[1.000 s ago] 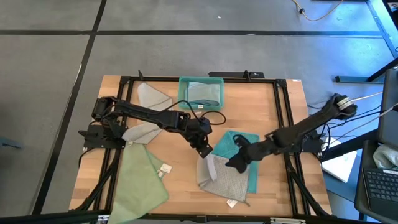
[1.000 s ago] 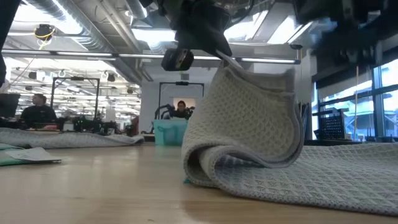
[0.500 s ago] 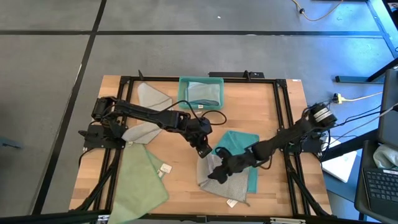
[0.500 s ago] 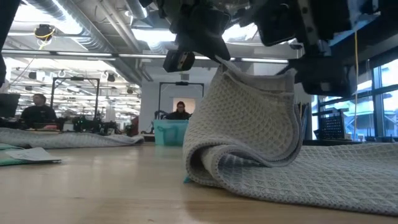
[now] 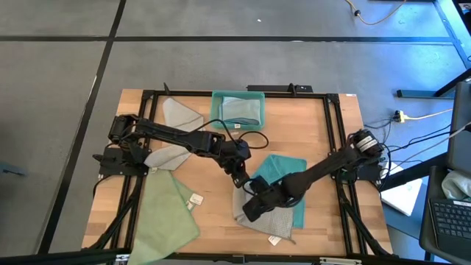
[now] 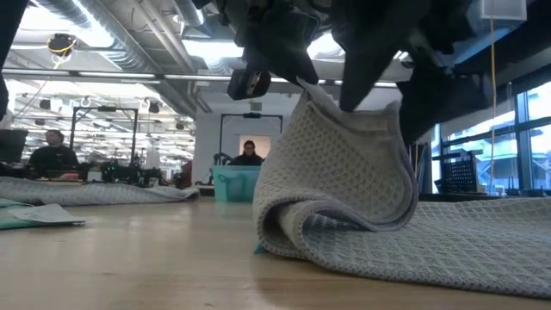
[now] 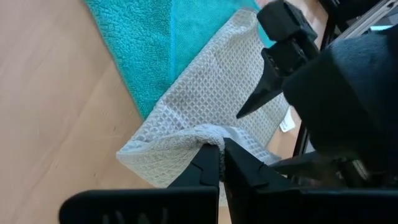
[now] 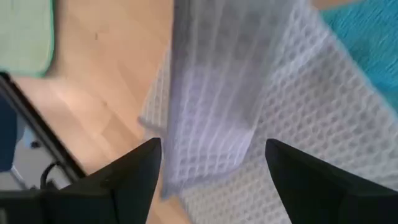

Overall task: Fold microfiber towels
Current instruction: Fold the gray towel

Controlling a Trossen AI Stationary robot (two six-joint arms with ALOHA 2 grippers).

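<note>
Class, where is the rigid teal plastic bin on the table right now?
In the high view, the rigid teal plastic bin sits at the wooden table's far edge, centre.

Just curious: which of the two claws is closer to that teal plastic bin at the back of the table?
Left. The left gripper sits mid-table, shut on the grey towel, in front of the bin. The right gripper hangs open over that towel, farther forward.

A light grey waffle-weave microfiber towel [image 5: 266, 217] is lifted at one edge near the table's front edge, partly overlapping a teal fleecy towel [image 5: 283, 171]. A pale green towel [image 5: 168, 213] is spread at the front left corner.
</note>
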